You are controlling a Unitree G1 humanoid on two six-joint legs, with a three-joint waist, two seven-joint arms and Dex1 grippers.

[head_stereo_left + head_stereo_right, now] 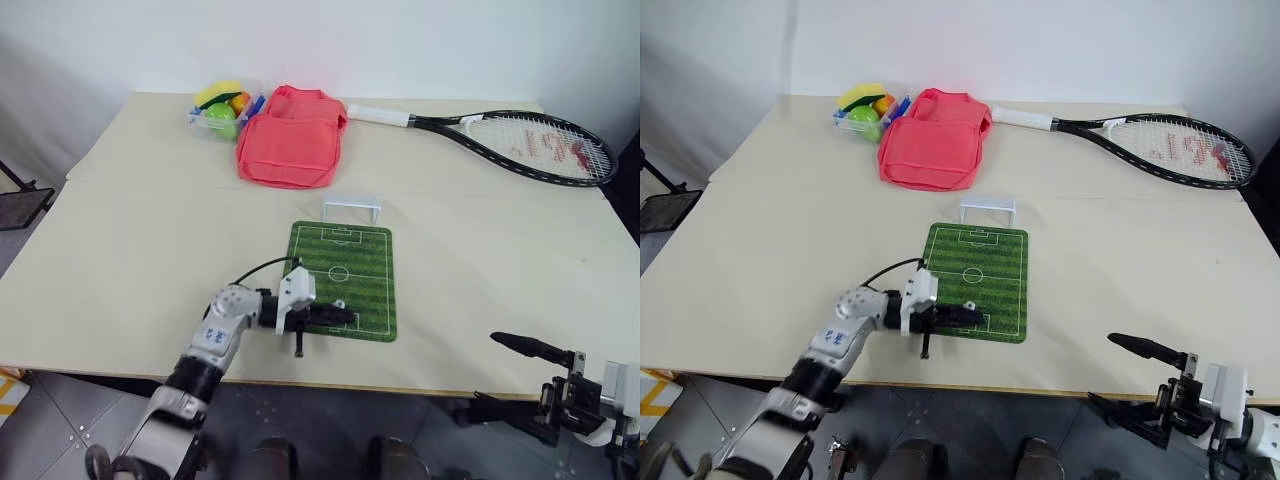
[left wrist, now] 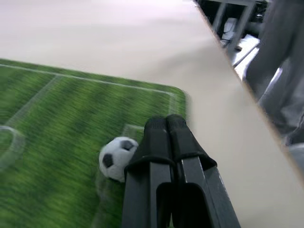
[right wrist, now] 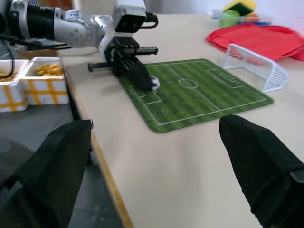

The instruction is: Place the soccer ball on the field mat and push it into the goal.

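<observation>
The left claw [image 2: 166, 124], its black fingers pressed together and empty, lies low over the near end of the green striped field mat [image 1: 345, 262], its tips just beside the tiny black-and-white soccer ball [image 2: 117, 156] resting on the mat, apparently poised to serve as a pusher. The small white frame goal [image 1: 351, 208] waits at the mat's far edge, on the beige worktop [image 1: 130, 260]. The right claw [image 1: 1125, 375], fingers spread, hangs idle off the near edge.
</observation>
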